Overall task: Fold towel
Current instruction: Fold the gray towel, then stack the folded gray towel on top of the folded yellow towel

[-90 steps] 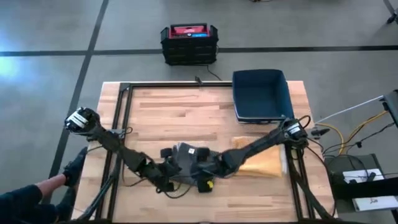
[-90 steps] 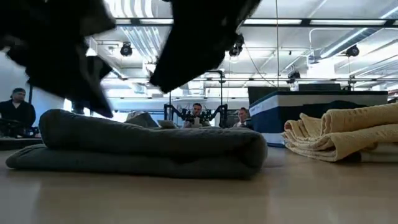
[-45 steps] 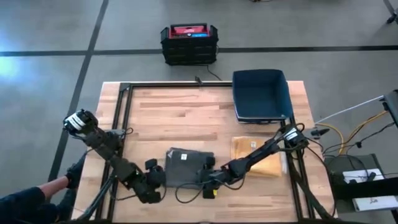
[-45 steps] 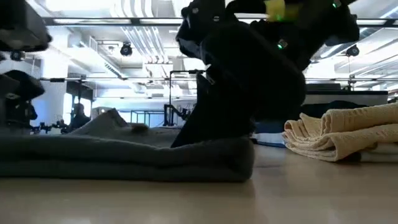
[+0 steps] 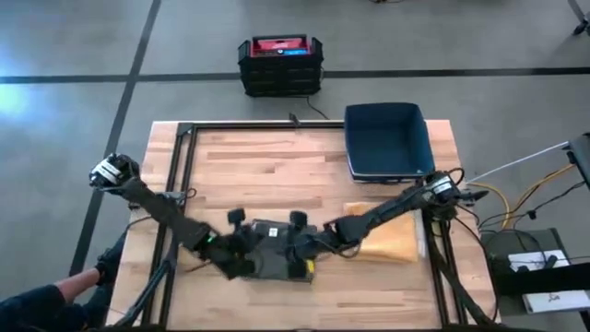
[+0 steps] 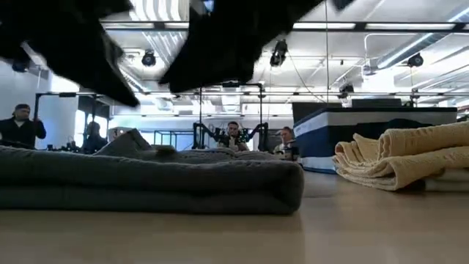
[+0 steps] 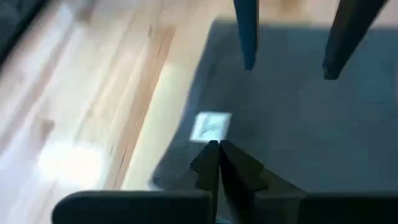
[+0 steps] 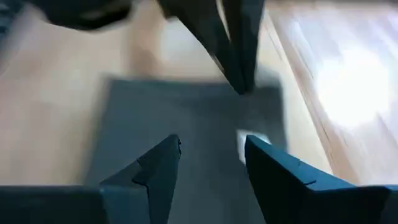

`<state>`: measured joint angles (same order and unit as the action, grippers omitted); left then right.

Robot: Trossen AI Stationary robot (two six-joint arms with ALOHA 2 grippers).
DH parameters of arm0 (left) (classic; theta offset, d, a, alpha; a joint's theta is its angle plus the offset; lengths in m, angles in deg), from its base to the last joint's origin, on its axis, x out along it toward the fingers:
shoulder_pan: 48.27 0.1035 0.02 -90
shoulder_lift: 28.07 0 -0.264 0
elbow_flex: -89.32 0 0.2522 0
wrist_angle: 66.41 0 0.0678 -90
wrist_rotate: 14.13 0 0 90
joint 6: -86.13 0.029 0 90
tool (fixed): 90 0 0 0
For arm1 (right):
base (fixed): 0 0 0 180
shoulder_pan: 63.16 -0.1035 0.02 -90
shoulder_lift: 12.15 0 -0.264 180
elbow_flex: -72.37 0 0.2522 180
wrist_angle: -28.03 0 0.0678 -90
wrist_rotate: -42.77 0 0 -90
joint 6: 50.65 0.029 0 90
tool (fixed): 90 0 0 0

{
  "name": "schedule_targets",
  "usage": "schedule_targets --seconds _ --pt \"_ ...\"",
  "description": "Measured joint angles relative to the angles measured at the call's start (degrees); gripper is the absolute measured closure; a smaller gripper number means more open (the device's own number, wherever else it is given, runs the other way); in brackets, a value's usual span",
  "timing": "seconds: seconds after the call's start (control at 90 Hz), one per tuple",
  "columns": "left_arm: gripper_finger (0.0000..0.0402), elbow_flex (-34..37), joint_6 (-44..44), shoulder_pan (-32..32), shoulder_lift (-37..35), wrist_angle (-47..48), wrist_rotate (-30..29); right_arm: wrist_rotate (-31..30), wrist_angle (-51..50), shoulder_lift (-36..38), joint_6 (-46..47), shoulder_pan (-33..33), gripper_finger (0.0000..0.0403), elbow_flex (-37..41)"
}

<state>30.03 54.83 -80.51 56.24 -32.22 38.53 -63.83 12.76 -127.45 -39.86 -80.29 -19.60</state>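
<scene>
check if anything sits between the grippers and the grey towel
Nothing visible does. The left gripper, shut, and the right gripper, open, both hover directly over the grey towel, only air between.

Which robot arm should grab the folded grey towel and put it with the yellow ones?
Probably the right. The right gripper hangs open over the grey towel, and the yellow towels lie on its side of the table. The left gripper is over the towel too, but shut.
</scene>
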Motion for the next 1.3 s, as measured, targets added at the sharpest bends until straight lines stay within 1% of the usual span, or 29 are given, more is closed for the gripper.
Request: schedule_targets --seconds 0.067,0.133,0.167,0.311,0.4,0.456,0.533,0.633,0.744,0.878,0.967,1.067,1.111,1.2,1.3 --pt "0.0402 3.4 0.9 2.5 0.7 -3.2 2.7 0.1 -0.4 -2.3 0.7 1.1 0.0229 0.4" --pt "0.0402 5.8 -0.2 3.9 0.8 -3.5 5.2 0.2 -1.0 -3.6 1.5 1.4 0.0227 0.8" --pt "0.0402 6.7 -1.8 3.8 0.8 -2.8 5.4 0.3 -1.3 -4.0 1.9 1.4 0.0228 0.8" --pt "0.0402 9.4 -9.5 1.3 -0.4 2.4 5.5 0.2 -8.2 -4.6 3.9 0.9 0.0236 1.3" --pt "0.0402 10.5 -13.3 -0.9 -0.7 3.3 5.7 0.0 -10.9 -4.0 4.8 0.9 0.0244 1.2" --pt "0.0402 10.6 -14.1 -1.8 -1.0 3.7 5.7 0.1 -11.8 -3.1 4.8 0.9 0.0246 1.0" --pt "0.0402 9.0 -14.2 -2.7 -1.7 4.6 6.5 1.1 -13.1 -1.2 4.8 1.0 0.0248 -0.6" --pt "0.0402 4.4 -13.7 -3.5 -3.4 6.5 6.5 3.6 -16.7 4.2 8.1 1.0 0.0238 -3.0" --pt "0.0402 0.3 -12.7 -5.3 -4.8 7.8 6.4 6.7 -23.5 10.0 14.3 0.7 0.021 -2.9" --pt "0.0402 -2.2 -12.7 -7.7 -5.2 7.2 5.5 8.0 -26.5 13.3 26.0 0.4 0.0162 1.5" --pt "0.0402 -1.9 -13.9 -9.3 -4.2 6.4 5.2 7.8 -25.7 13.6 34.1 0.5 0.0134 6.0" --pt "0.0402 -0.1 -14.7 -10.1 -2.6 4.5 5.1 9.7 -20.2 12.2 40.5 1.7 0.0113 11.3" --pt "0.0402 0.9 -14.7 -10.1 -1.7 3.4 5.1 10.8 -16.7 11.5 42.7 2.2 0.0107 13.6" --pt "0.0402 2.4 -14.7 -10.1 -0.4 1.9 5.3 12.9 -6.7 10.6 46.4 3.1 0.0101 18.1" --pt "0.0402 3.8 -14.7 -10.1 1.0 0.9 5.7 13.5 2.8 8.8 50.0 3.9 0.0103 21.8"
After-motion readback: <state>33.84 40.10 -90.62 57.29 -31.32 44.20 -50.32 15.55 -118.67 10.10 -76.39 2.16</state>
